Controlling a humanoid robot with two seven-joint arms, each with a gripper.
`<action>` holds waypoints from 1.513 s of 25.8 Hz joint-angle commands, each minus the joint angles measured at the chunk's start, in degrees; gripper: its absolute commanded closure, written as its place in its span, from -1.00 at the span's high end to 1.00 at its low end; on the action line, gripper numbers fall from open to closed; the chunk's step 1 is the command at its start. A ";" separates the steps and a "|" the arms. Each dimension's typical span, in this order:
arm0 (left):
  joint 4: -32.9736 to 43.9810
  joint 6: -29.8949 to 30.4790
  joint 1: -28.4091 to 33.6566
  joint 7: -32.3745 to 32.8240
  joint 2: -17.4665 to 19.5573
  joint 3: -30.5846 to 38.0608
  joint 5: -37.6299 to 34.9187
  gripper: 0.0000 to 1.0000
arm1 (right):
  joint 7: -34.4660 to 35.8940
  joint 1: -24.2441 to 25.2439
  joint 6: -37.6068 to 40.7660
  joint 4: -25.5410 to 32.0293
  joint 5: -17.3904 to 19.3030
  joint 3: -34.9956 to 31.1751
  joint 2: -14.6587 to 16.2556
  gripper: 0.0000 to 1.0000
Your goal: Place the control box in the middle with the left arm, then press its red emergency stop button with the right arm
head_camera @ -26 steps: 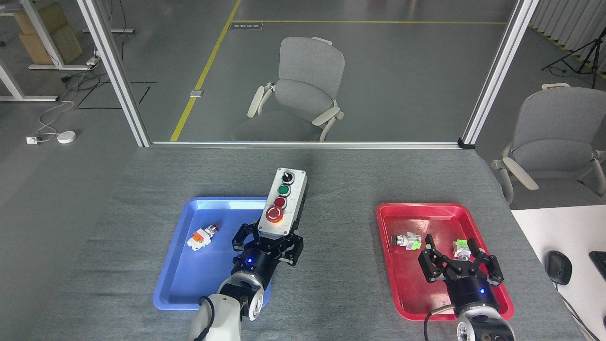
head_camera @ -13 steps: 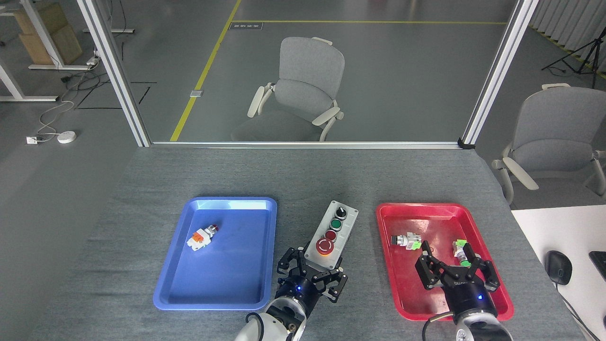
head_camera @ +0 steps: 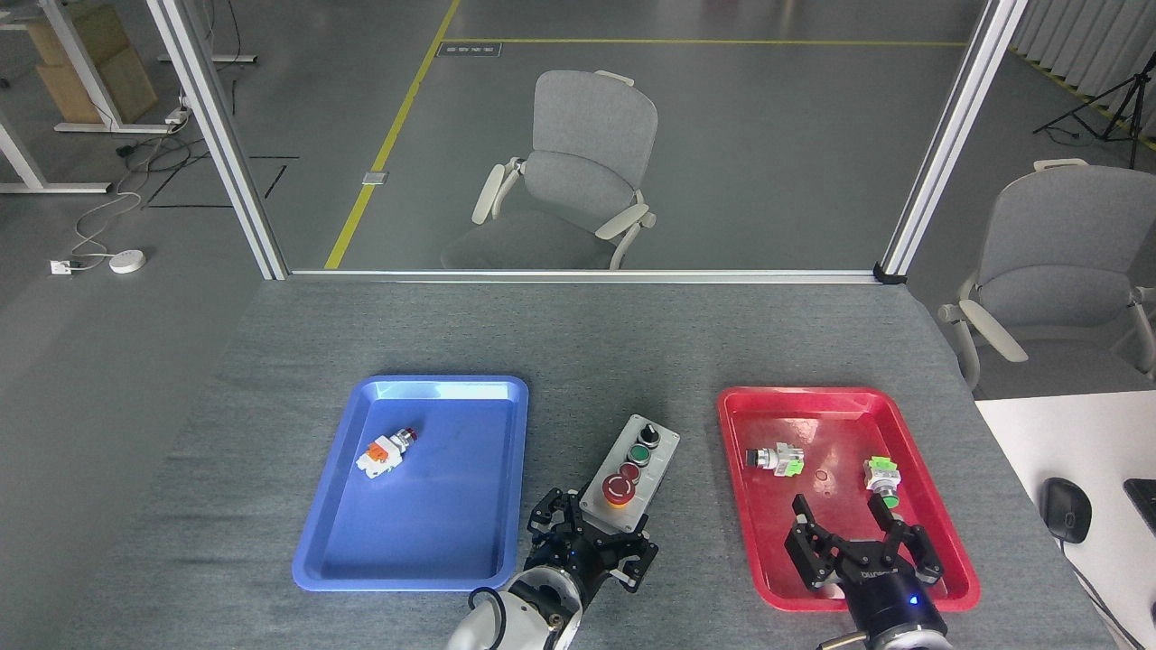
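One long light-grey control box [head_camera: 632, 473] with four controls, among them the round red emergency stop button [head_camera: 618, 488], is seen on the bare grey felt desk [head_camera: 578, 343] between one blue plastic tray [head_camera: 506, 542] and one red plastic tray [head_camera: 741, 506]. Its near end has been released by the black left claw [head_camera: 589, 543]. Three small push-button parts are counted. The black right claw [head_camera: 862, 552], spread wide and empty, is held over the red tray; both arms are cut off.
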State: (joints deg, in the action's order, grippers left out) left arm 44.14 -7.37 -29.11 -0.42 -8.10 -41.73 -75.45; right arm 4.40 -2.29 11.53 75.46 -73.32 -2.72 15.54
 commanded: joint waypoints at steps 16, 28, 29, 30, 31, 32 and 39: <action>27.93 0.34 17.50 1.83 12.76 0.95 0.30 0.97 | 2.11 -0.61 -2.57 -0.66 -0.07 0.17 -1.65 0.96; 51.49 5.79 29.81 1.30 25.06 17.03 1.36 0.97 | 2.98 -0.35 -1.78 -0.93 -0.07 0.17 -2.01 0.96; 51.49 6.67 29.72 1.04 24.80 19.76 1.36 0.97 | 2.98 -0.35 -1.78 -0.93 -0.07 0.17 -2.01 0.96; 51.40 7.20 29.46 0.95 24.62 22.22 1.36 0.97 | 2.98 -0.26 -1.78 -0.93 0.02 0.17 -2.01 0.96; 51.31 7.55 29.02 0.95 24.53 24.86 1.36 0.97 | 2.98 -0.26 -1.78 -0.93 0.02 0.26 -2.10 0.96; 51.14 7.81 28.67 0.95 24.18 27.23 1.44 0.97 | 2.98 -0.17 -1.69 -0.93 -0.07 0.52 -2.18 0.96; 46.13 7.37 21.90 0.86 23.04 34.70 9.18 0.97 | 2.55 -0.70 -1.52 -0.75 -0.15 0.87 -3.77 0.84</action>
State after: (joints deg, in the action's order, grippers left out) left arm 93.01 0.29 -4.39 0.40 15.09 -9.76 -70.27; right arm 7.60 -2.69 9.77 74.61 -73.52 -1.97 11.99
